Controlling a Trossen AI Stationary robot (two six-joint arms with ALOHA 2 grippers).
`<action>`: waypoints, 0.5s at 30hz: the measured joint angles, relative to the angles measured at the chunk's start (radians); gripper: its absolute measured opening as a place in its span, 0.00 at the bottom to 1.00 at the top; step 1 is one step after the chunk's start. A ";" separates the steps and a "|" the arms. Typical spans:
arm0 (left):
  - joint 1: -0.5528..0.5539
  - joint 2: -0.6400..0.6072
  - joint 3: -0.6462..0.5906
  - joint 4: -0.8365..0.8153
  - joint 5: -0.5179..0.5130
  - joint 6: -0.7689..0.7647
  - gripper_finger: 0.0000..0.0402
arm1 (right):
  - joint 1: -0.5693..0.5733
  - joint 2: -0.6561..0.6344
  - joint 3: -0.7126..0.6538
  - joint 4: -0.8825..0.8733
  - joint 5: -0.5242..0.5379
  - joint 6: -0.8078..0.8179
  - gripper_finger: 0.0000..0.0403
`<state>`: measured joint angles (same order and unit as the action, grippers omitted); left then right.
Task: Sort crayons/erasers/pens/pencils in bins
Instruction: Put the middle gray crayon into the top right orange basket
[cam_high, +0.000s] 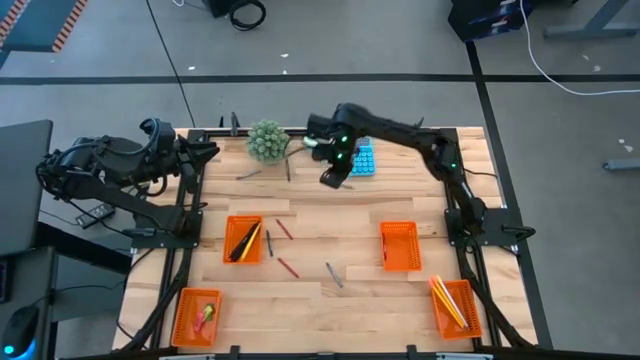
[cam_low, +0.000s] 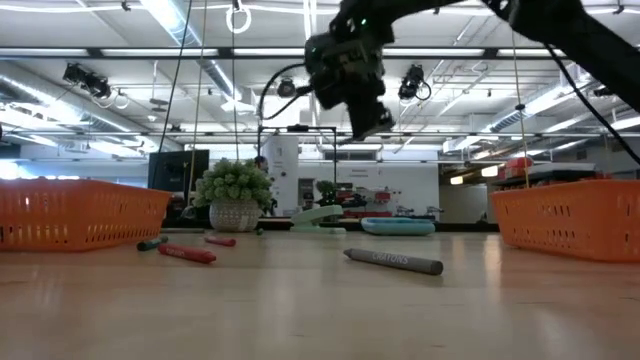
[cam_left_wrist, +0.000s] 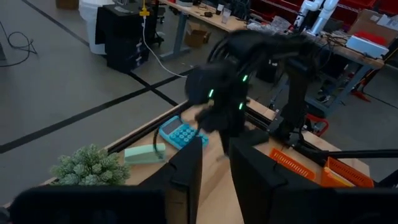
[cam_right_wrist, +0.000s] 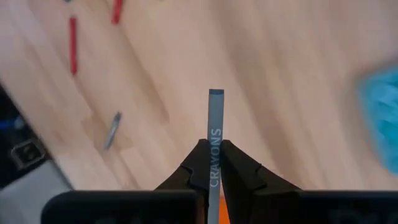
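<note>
Carrying the grey crayon clamped in the right tool, it should swing toward 5 o'clock and drop into the matching bin without tilting early.

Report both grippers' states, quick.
Left gripper: partly open, holds nothing visible.
Right gripper: shut on a grey crayon.

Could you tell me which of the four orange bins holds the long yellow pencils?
The bin at the table's near-right corner: pencils lie in it; the others hold dark sticks, small erasers, or little visible.
</note>
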<state>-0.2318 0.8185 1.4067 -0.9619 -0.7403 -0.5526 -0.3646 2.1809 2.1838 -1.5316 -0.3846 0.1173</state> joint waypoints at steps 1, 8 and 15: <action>0.000 0.000 0.000 0.000 0.000 0.011 0.23 | -0.003 -0.022 0.000 -0.003 0.026 0.018 0.08; 0.000 0.000 0.000 0.002 0.000 0.067 0.24 | -0.009 -0.189 -0.177 0.042 0.101 0.176 0.08; 0.000 0.000 0.000 0.014 0.000 0.068 0.24 | 0.075 -0.531 -0.713 0.352 0.097 0.576 0.09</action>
<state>-0.2321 0.8181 1.4067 -0.9483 -0.7406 -0.4848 -0.2892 1.6499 1.4707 -1.1795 -0.2876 0.6936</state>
